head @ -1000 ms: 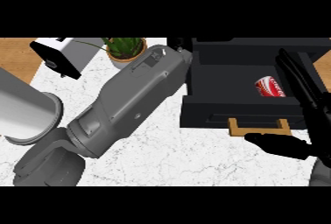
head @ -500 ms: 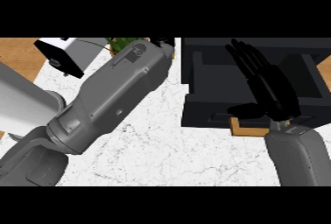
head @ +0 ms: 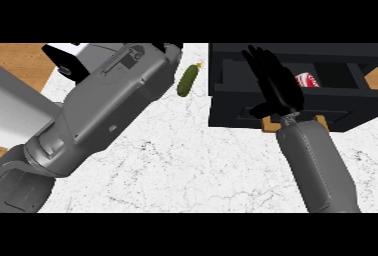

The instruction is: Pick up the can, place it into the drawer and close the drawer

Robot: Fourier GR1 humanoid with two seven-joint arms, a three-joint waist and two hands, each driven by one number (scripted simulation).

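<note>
With the can [head: 307, 80] lying inside the open drawer [head: 236, 107], the right hand [head: 275, 85], fingers straight above it, must next push it closed.

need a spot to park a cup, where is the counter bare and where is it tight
Bare marble counter lies between the left forearm and the right forearm, in front of the black drawer. A narrower strip holds the cucumber. It is crowded at the drawer, where the right hand hangs by the can.
</note>
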